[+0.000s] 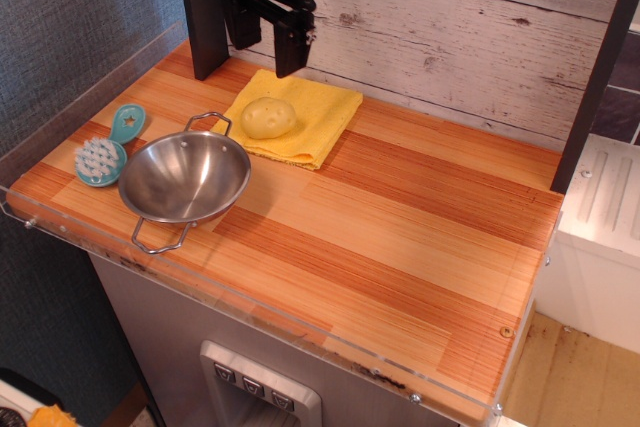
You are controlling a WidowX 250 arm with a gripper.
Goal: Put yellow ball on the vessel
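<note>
The yellow ball (268,117), a pale-yellow potato-like lump, lies on a folded bright-yellow cloth (310,117) at the back left of the table. The vessel (184,179), a shiny steel bowl with two wire loop handles, stands empty just in front and to the left of the ball. My black gripper (268,55) hangs high above the back of the cloth, near the wall, clear of the ball. Its two fingers point down with a gap between them and hold nothing.
A small teal brush with white bristles (105,154) lies left of the bowl. A clear plastic rim (260,309) runs along the table's front and left edges. A plank wall stands behind, and a dark post (203,17) stands at the back left.
</note>
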